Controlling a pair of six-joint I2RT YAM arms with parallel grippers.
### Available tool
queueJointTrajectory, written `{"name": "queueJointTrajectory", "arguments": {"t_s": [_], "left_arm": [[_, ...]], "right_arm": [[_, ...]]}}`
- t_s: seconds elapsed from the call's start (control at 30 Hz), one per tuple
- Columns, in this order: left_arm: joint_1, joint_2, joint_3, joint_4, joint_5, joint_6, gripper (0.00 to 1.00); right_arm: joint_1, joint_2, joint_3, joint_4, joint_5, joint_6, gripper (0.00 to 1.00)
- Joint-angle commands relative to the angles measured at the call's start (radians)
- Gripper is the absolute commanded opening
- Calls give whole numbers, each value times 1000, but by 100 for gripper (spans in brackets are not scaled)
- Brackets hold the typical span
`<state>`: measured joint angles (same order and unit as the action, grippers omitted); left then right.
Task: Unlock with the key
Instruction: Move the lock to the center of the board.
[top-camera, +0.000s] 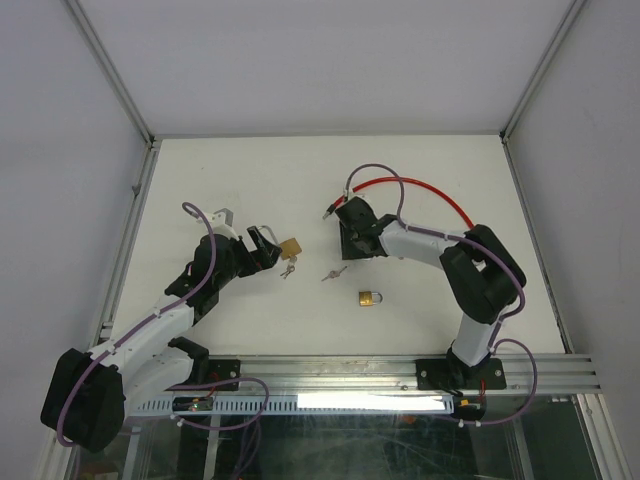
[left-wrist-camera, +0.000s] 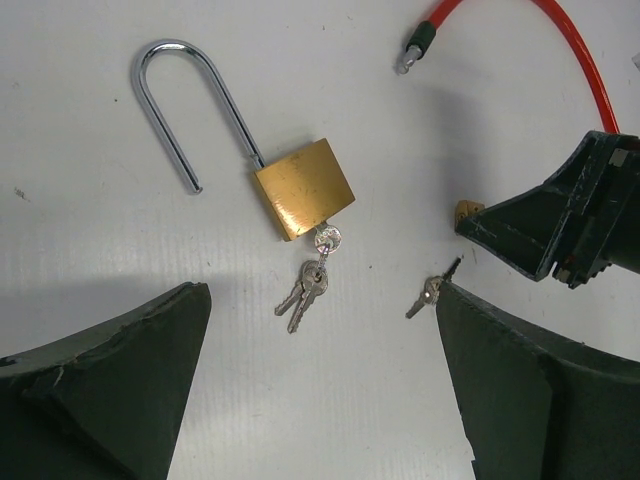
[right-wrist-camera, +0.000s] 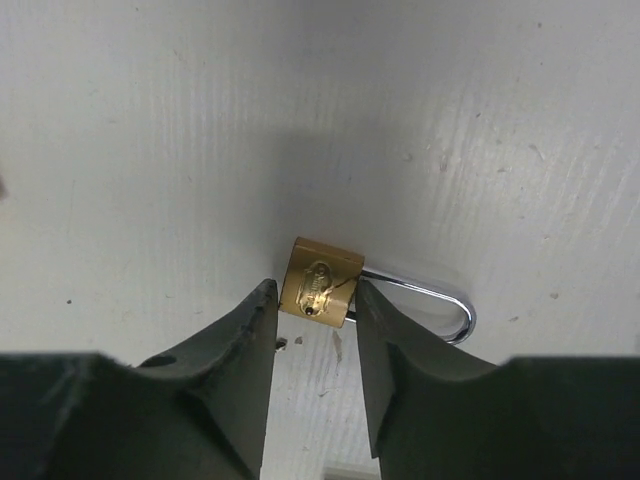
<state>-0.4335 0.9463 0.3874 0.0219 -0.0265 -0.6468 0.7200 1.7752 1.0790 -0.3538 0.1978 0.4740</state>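
The left gripper (top-camera: 268, 248) is spread wide and holds nothing. In its wrist view its two fingers (left-wrist-camera: 120, 380) fill the bottom corners, well apart. The large padlock (left-wrist-camera: 303, 188) lies flat on the white table (top-camera: 230, 180) just ahead of them, in line with the gap between them, and touches neither. Its long shackle (left-wrist-camera: 231, 110) is swung open, with one leg free of the brass body. A key (left-wrist-camera: 326, 238) sits in the keyhole on the edge that faces the fingers, and two spare keys (left-wrist-camera: 303, 292) hang from it on a ring and rest on the table. A loose key (left-wrist-camera: 428, 292) lies on the table, well away from the left gripper. The right gripper (right-wrist-camera: 314, 300) is down at the table near the red cable (left-wrist-camera: 570, 50), and its fingers (right-wrist-camera: 230, 360) stand on either side of a small padlock (right-wrist-camera: 320, 280). This lock lies on its side with its shackle (right-wrist-camera: 440, 295) pointing out to the right in that view. One finger touches the brass body. At the other a thin dark line shows, shadow or gap, so I cannot tell whether the lock is truly pinched. A second small padlock (top-camera: 371, 297) lies nearer the arm bases, apart from both grippers.
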Motion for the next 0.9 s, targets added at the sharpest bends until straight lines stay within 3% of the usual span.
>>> {"name": "queueJointTrajectory", "arguments": {"t_s": [0.0, 0.1, 0.33, 0.5, 0.67, 0.87], "left_arm": [[-11, -24, 24, 14, -20, 18, 99], [-11, -24, 22, 19, -17, 18, 99], [-11, -43, 9, 52, 10, 25, 99], [-11, -54, -2, 66, 21, 30, 99], [-12, -61, -5, 70, 25, 33, 99], [-11, -35, 6, 84, 50, 40, 99]], "right_arm": [[9, 12, 61, -11, 4, -84, 33], [19, 32, 99, -33, -42, -203, 30], [94, 101, 205, -126, -342, -566, 30], [150, 153, 289, -207, -422, -727, 30], [159, 166, 338, -241, -386, -771, 44], [160, 28, 268, -189, -365, -713, 65]]}}
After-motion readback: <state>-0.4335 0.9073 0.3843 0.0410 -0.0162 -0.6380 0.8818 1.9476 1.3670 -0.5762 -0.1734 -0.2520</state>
